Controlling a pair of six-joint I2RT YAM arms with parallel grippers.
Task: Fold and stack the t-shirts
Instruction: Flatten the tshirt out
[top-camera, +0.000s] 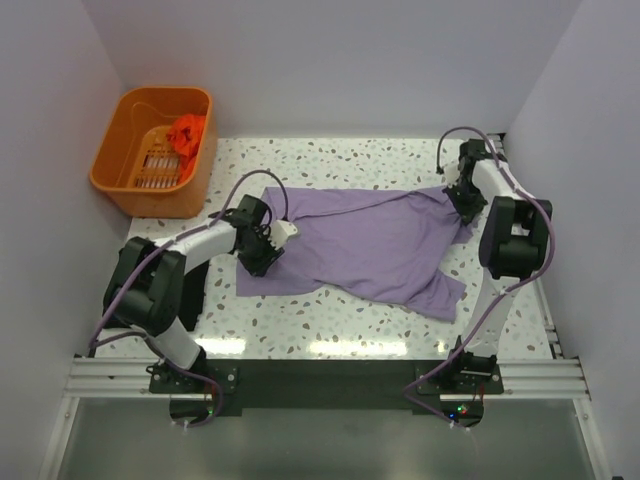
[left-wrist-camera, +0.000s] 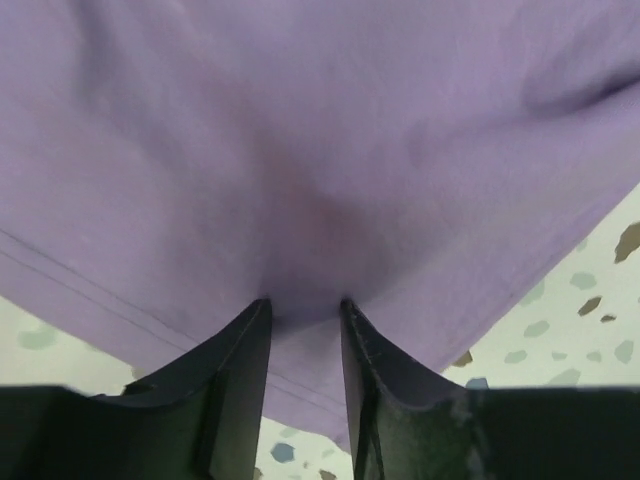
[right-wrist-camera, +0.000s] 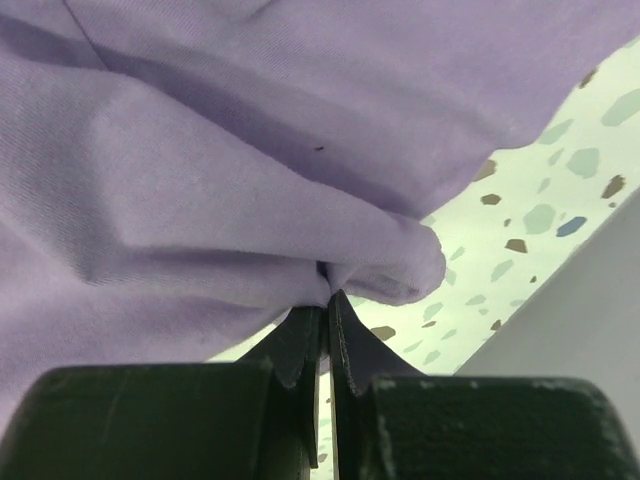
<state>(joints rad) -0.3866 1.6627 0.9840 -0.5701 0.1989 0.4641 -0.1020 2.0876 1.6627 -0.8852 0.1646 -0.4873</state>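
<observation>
Lower left, the left arm folds low; the left tool (left-wrist-camera: 305, 305), narrowly parted, presses near the hem of the lilac-purple soft cloth t-shirt (top-camera: 370, 240) spread mid-frame on the speckled white surface (top-camera: 300, 322). At right the right arm reaches upward, the right tool (right-wrist-camera: 325, 297) pinching a shirt fold. Upper left, an orange slotted plastic basket (top-camera: 150, 195) holds crumpled orange-red cloth (top-camera: 187, 133), shape unclear.

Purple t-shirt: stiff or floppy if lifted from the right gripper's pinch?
Probably floppy: the purple t-shirt bunches into folds where the right gripper pinches it. Likely light, being thin cloth. It should drag, not roll, across the table.
</observation>
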